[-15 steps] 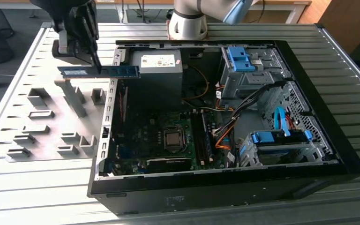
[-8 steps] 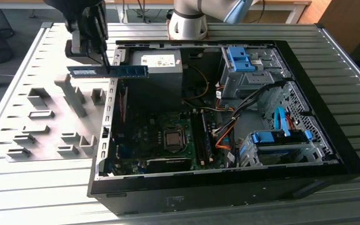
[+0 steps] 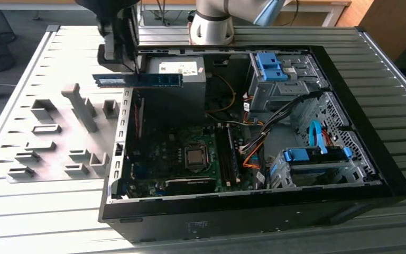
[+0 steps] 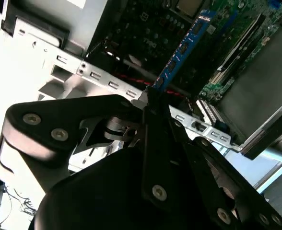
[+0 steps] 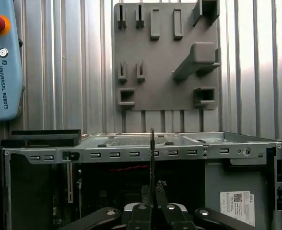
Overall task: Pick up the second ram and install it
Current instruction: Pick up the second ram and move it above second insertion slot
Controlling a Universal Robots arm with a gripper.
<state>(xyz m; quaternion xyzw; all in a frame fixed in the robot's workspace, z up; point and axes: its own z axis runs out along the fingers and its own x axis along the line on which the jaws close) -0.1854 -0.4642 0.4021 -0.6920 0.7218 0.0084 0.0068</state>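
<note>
Progress looks about half made to us, and we read it across the exterior view with the open computer case (image 3: 259, 217) as our marker. To the exterior view's left of the case, the grey fixture plate (image 3: 55, 143) lies on the table (image 3: 40, 222), just beside the case wall. Above that same wall hangs the gripper (image 3: 127, 73), pinching the second ram (image 3: 157, 79) near its middle, so we judge the pick-up done. Farther right, inside the case, the long black slots (image 3: 228, 153) on the motherboard (image 3: 167, 159) sit well below the ram. It is not yet seated, and that part is left. The ram itself is a thin, flat blue-green stick, held level in the air with its broad face outward. It carries a row of dark chips and a paler patch towards the left end.
</note>
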